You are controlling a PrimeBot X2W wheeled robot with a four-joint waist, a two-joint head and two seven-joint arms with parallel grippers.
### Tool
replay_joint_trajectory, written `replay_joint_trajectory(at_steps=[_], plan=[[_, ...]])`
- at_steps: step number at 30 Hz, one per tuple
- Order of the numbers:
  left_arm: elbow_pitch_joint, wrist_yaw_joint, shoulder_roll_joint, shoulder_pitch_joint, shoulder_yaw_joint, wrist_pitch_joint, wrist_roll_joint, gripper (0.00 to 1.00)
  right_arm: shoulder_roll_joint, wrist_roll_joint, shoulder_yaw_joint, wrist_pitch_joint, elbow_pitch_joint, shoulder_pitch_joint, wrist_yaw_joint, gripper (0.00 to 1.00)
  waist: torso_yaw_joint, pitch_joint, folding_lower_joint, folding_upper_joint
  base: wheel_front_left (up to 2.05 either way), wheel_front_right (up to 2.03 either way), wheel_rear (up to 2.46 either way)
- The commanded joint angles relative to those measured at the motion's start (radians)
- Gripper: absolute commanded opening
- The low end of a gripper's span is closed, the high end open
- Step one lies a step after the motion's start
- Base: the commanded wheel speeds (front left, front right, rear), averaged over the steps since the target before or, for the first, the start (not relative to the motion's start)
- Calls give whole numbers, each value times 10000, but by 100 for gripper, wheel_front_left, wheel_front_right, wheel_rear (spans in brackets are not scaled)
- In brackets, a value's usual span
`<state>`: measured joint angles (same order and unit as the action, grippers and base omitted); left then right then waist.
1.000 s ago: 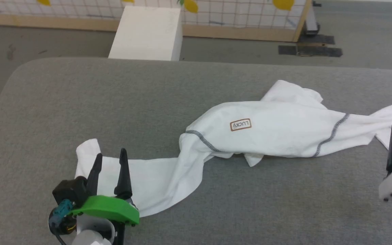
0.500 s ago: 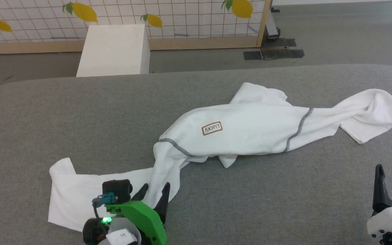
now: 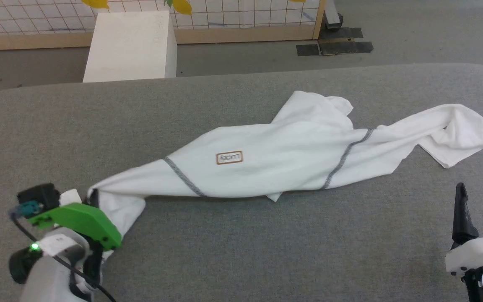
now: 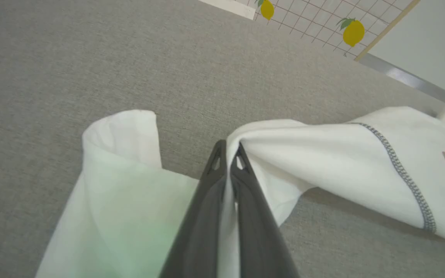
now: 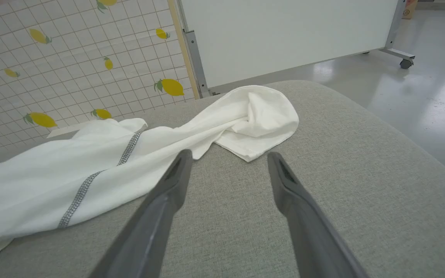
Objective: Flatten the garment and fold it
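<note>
Garment (image 3: pixel 292 159): lies across the grey padded table (image 3: pixel 266 260) as one long twisted rope, not flat. The patch (image 3: pixel 229 157) faces up near mid-length and serves as the reference.
- One zigzag seam on either side of the patch.
- Far right of the patch: the fabric ends in a loose, bunched, pocket-like fold.
- Far left of the patch: the fabric narrows to a gathered end.

Handling (judgement): thin knit, light and limp, with no stiffness. It should drape and drag on the table covering rather than slide as a sheet. Not fragile. Best holds are an edge or corner at each end, well away from the patch, so that tension between the two opens the twist.

Left gripper (image 4: pixel 228 148): far left of the patch, fingers pressed together, pinching a fold of the gathered end. Cloth runs down between them. The fabric beside the grip seems lifted slightly off the table.

Right gripper (image 3: pixel 476 191): well right of the patch on the near side. Jaws spread, empty, pointing toward the bunched end and apart from it.
</note>
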<state>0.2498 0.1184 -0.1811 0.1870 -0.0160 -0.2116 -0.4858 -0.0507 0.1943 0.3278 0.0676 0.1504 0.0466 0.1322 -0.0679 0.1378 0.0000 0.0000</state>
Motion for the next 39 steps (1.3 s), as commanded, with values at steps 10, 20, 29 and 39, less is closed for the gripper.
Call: replay_joint_trajectory(at_steps=[10, 20, 29, 39], plan=[[-98, 147, -253, 501, -777, -179, -856, 100, 4, -19, -131, -173, 172, 389, -15, 100, 163, 144, 0, 0, 0, 0, 0], [-1944, -363, 197, -1147, -286, 4532, 1140, 100, 5, -719, -852, -3791, 513, 1150, -15, 100, 302, 79, 0, 0, 0, 0, 0], [-1746, -727, 809, -1145, 451, 4727, 1801, 100, 2, -2591, -1020, -7216, 2118, 3288, -15, 100, 964, 567, 0, 0, 0, 0, 0], [-1473, -978, 1074, -862, 278, 4732, 1877, 100, -7, -3085, -1169, -7446, 3116, 3797, -15, 100, 1384, 1016, 0, 0, 0, 0, 0]])
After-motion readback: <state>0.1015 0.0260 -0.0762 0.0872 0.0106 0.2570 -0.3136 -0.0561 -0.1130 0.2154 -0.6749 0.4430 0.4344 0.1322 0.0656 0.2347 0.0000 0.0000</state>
